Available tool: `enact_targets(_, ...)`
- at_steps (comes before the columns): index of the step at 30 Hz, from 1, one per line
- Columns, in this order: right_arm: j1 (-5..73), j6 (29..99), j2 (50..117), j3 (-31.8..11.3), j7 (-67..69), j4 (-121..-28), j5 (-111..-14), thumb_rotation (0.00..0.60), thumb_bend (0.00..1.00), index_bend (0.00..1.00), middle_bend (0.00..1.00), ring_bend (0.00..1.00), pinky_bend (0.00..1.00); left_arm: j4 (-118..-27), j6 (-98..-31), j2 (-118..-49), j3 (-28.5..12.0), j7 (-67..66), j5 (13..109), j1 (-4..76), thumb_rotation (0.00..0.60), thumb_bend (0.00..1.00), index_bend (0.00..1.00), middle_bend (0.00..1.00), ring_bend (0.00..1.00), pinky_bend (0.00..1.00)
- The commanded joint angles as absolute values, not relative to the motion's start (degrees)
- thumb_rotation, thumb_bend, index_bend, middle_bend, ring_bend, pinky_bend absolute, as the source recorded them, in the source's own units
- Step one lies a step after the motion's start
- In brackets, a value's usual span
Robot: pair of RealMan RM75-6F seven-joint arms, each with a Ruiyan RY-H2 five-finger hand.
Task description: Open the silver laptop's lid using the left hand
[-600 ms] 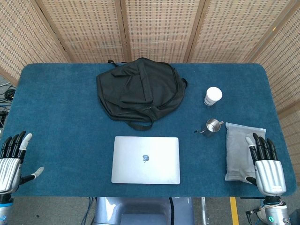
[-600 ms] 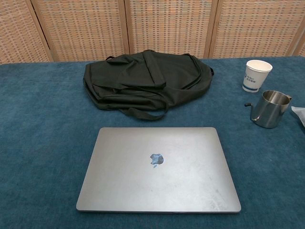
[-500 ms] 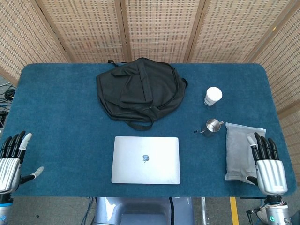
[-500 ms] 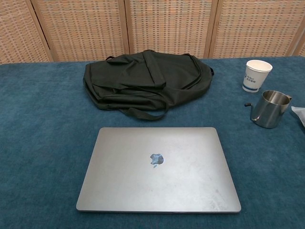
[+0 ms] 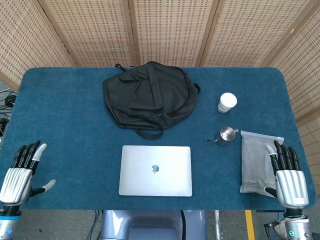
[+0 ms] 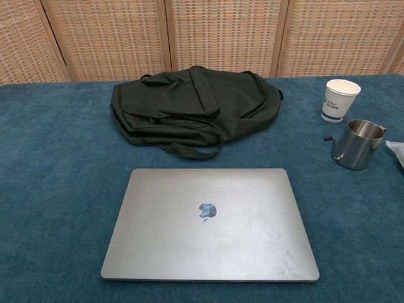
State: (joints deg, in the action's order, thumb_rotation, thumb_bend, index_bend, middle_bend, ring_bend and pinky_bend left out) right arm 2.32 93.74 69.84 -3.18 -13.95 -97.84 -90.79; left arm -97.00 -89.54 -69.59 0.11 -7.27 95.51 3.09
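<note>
The silver laptop (image 5: 155, 170) (image 6: 210, 222) lies flat with its lid down at the front middle of the blue table. My left hand (image 5: 20, 173) hovers at the table's front left corner, fingers spread and empty, well to the left of the laptop. At the front right, my right hand (image 5: 288, 179) is spread flat and empty over the near end of a grey pouch (image 5: 256, 159). Neither hand shows in the chest view.
A black backpack (image 5: 148, 96) (image 6: 192, 105) lies behind the laptop. To the right stand a white paper cup (image 5: 227, 102) (image 6: 339, 100) and a small steel pitcher (image 5: 225, 135) (image 6: 356, 144). Bare blue cloth (image 5: 70, 135) separates my left hand from the laptop.
My left hand has shifted right and slightly forward onto the table corner. My right hand has barely moved.
</note>
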Motion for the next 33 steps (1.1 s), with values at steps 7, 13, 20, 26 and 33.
enact_targets(7,2.2,92.9,69.4,-3.5,-11.8,-97.3,-89.8,0.600,0.00,0.00,0.00,0.00,0.00,-95.0,-77.2,-77.2,2.1,-10.2,108.0,13.9,0.600,0.00,0.00,0.00,0.00,0.00)
enact_targets(13,2.3,92.2,69.1,-3.7,-10.0,-96.9,-89.2,0.600,0.00,0.00,0.00,0.00,0.00,-94.1,-67.9,-83.0,1.3,-13.1,109.2,20.2,0.600,0.00,0.00,0.00,0.00,0.00)
enact_targets(20,2.5,90.7,68.9,-4.1,-8.1,-96.3,-87.8,0.600,0.00,0.00,0.00,0.00,0.00,-93.3,-60.9,-89.7,-0.5,-15.6,106.1,24.8,0.600,0.00,0.00,0.00,0.00,0.00)
enact_targets(26,2.7,89.7,68.8,-4.3,-7.1,-95.9,-86.8,0.600,0.00,0.00,0.00,0.00,0.00,-92.7,-55.1,-95.3,-2.3,-20.8,101.3,27.6,0.600,0.00,0.00,0.00,0.00,0.00)
enact_targets(33,2.8,88.9,68.7,-4.7,-5.8,-95.5,-85.9,0.600,0.00,0.00,0.00,0.00,0.00,-90.5,-50.7,-100.3,-3.2,-27.0,96.6,29.9,0.600,0.00,0.00,0.00,0.00,0.00)
